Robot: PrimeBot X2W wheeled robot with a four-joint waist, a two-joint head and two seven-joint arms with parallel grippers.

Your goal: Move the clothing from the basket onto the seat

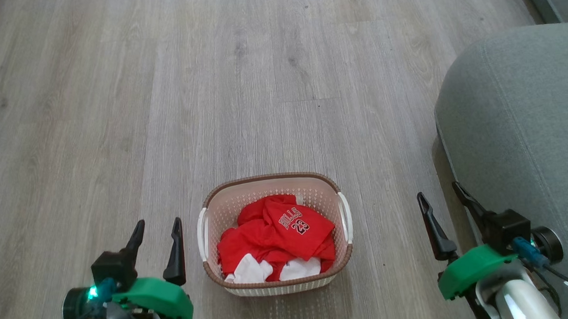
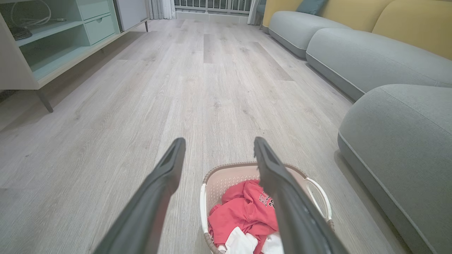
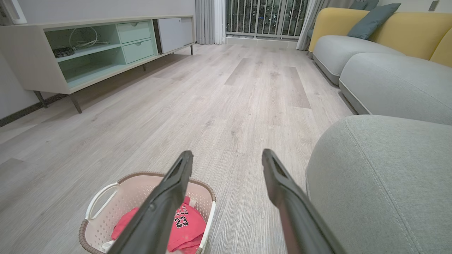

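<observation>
Down in the basket (image 1: pixel 270 180) on the floor (image 1: pixel 261 84), the clothing (image 1: pixel 277 234) lies heaped, jersey print up. Just off the basket's left side is the left gripper (image 1: pixel 158 222), jaws apart and empty. The right gripper (image 1: pixel 438 191), also spread and empty, sits farther off, beside the seat (image 1: pixel 517 120). By my judgement the left arm is nearer for the pick.
</observation>
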